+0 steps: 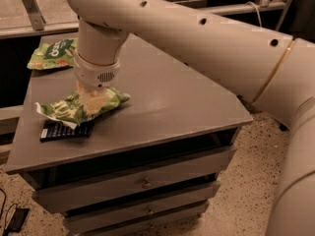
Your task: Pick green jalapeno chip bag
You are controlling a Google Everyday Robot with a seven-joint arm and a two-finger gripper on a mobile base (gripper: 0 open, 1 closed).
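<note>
The green jalapeno chip bag (pixel 66 109), light lime-green and wrinkly with a whitish ragged end on its left, lies near the front left of the grey table top (pixel 172 92). My gripper (pixel 92 101) hangs from the big cream arm straight down onto the bag's middle and covers part of it. The bag rests on the table, with its left end over a small flat black packet (pixel 66 131).
A flatter green bag with chip pictures (pixel 51 54) lies at the table's back left corner. The table is a cabinet with drawers (pixel 142 183) below. The speckled floor lies to the right, and a railing runs behind.
</note>
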